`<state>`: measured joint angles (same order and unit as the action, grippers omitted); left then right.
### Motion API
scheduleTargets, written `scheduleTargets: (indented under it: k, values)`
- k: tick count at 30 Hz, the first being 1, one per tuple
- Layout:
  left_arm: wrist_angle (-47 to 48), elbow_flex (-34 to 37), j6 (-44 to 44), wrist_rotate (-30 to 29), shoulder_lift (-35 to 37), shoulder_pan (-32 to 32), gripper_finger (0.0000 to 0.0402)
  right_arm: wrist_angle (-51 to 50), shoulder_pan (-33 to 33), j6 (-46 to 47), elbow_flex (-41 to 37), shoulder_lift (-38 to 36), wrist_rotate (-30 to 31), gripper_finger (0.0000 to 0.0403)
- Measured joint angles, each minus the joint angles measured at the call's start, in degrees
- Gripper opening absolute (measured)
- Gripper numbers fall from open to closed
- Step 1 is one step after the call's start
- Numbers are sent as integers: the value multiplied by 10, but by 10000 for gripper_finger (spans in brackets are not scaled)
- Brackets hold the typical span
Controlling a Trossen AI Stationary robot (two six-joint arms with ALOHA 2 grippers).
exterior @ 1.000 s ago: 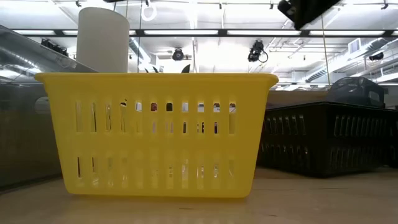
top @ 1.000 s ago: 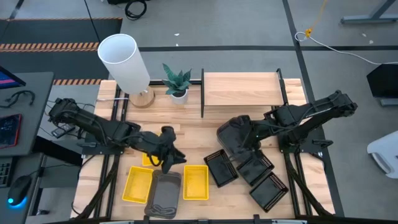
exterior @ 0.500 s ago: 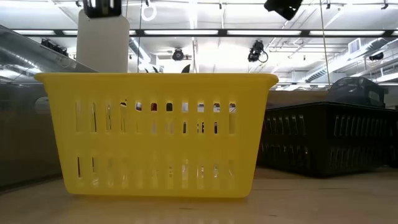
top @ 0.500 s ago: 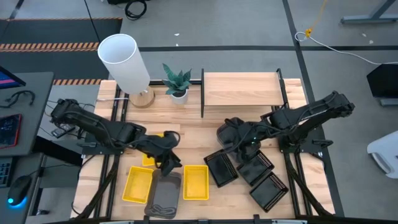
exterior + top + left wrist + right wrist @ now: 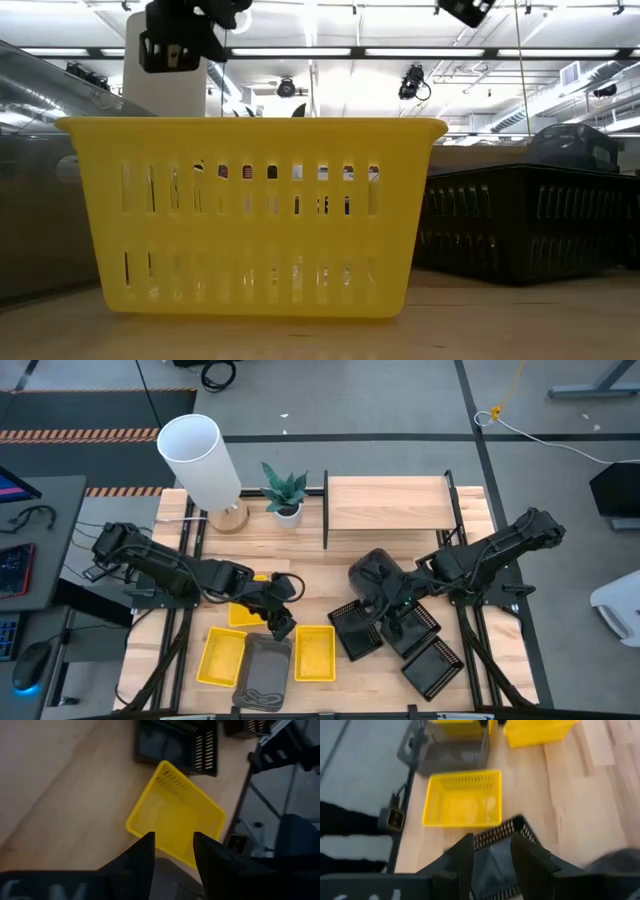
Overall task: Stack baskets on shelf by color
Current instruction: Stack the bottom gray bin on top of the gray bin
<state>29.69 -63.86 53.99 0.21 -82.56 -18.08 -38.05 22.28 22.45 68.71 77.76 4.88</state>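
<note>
Three yellow baskets lie near the table's near-left: one, one, and one partly under the left arm. Stacked grey baskets sit between the first two. Three black mesh baskets lie right of them. Another dark basket rests in front of the shelf. My left gripper hangs open over the grey stack's far end, beside a yellow basket. My right gripper is open above a mesh basket's wall.
A white lamp and a small potted plant stand at the table's far left, beside the shelf. In the low view a yellow basket fills the foreground, with a black mesh basket to its right. Bare wood lies left of the dark basket.
My left gripper has hardly moved sideways, but has come down into the low view's top. My right gripper has left the dark basket by the shelf and moved toward the near edge, over the mesh baskets. No basket has moved.
</note>
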Motion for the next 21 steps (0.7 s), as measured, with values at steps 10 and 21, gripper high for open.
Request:
scheduleTargets:
  k: [10,21]
  values:
    - [-17,0,14,22,6,-2,141,-245,4,-16,-32,-1,65,134]
    - [-40,0,24,22,6,-1,142,-158,-5,-50,-163,-1,41,134]
